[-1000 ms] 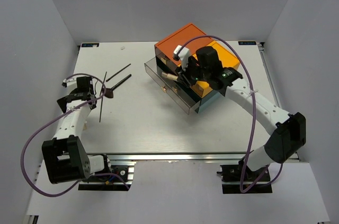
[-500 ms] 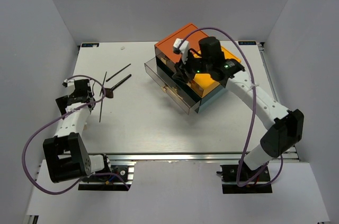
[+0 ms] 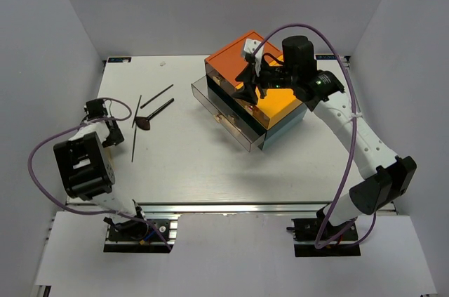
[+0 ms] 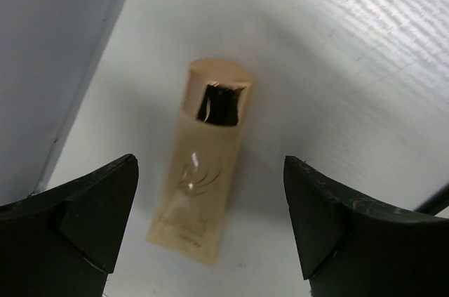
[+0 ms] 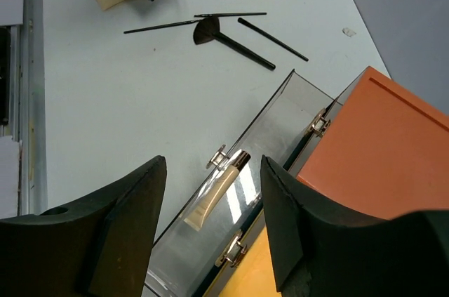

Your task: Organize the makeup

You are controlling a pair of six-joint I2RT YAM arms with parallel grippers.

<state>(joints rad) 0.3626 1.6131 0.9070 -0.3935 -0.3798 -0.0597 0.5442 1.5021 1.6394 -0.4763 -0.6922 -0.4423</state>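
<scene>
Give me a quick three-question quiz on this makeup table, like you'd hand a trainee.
1. True or false: the left gripper is clamped on the gold-capped tube below it.
2. Where does the second beige tube lie? A) in the open smoky drawer B) in a basket C) in the left gripper
3. Fill in: the right gripper hangs over that drawer with its jaws ____.

Key: 1 false, its jaws stand apart and the tube lies free between them; 2 A; 3 open.
</scene>
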